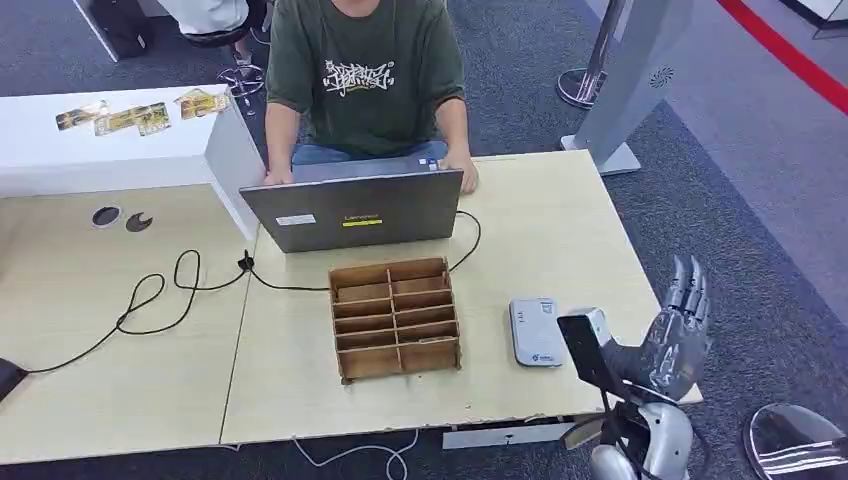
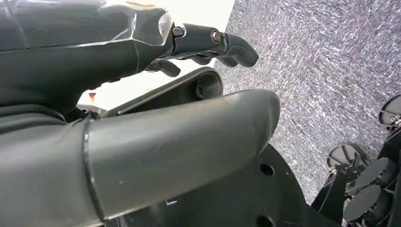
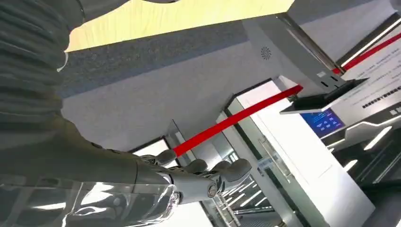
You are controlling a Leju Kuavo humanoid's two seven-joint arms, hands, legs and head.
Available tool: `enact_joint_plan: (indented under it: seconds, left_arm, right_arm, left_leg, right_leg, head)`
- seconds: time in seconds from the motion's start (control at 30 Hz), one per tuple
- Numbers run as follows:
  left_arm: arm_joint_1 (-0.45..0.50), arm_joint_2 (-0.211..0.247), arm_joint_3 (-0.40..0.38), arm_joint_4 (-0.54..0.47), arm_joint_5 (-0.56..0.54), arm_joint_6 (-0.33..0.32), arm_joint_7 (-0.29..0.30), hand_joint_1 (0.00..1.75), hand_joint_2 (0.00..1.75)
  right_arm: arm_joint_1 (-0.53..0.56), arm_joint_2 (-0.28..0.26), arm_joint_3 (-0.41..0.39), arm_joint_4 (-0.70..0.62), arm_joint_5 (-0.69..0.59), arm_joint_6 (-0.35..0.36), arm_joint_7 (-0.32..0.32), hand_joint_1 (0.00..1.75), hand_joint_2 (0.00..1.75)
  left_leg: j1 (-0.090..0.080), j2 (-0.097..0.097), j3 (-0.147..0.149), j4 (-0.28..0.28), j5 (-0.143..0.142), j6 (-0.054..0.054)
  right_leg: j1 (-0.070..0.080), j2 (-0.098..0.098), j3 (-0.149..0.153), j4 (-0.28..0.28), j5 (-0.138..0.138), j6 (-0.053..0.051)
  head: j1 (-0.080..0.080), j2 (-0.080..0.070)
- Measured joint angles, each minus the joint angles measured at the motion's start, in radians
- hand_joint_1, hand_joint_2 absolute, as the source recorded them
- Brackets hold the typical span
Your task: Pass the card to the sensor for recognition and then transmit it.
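Evidently nothing was yet picked up: the right hand [image 1: 678, 325] hung empty, fingers outstretched, right of the sensor [image 1: 535, 331]. No card was discernible in the wooden organizer [image 1: 394, 318]. Next, it likely needed to reach leftward.

- The sensor [image 1: 535, 332], a small white-grey slab with rounded corners and a little blue mark at its near end, lies flat on the pale wooden table [image 1: 560, 240], just to the right of the wooden compartment box [image 1: 395, 318] and apart from it
- Yellow-patterned cards [image 1: 140, 118] lie flat in a loose row on the white counter [image 1: 110, 150], well to the left of and beyond the box
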Motion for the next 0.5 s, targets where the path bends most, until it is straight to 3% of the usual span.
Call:
enact_joint_plan:
  seconds: [0.27, 0.5]
  left_arm:
    - [0.000, 0.000, 0.003, 0.000, 0.000, -0.001, 0.000, 0.00, 0.00]
    - [0.002, 0.000, 0.015, 0.000, -0.002, -0.013, 0.003, 0.00, 0.00]
  right_arm:
    - [0.030, -0.001, 0.001, -0.024, -0.038, 0.009, -0.008, 0.00, 1.75]
    - [0.037, -0.038, 0.048, -0.022, -0.088, 0.095, -0.007, 0.00, 1.75]
  left_leg:
    - [0.000, 0.000, 0.000, 0.000, 0.000, 0.000]
    - [0.000, 0.000, 0.000, 0.000, 0.000, 0.000]
  right_leg:
    - [0.000, 0.000, 0.000, 0.000, 0.000, 0.000]
    - [0.000, 0.000, 0.000, 0.000, 0.000, 0.000]
  head:
    - [0.000, 0.000]
    - [0.000, 0.000]
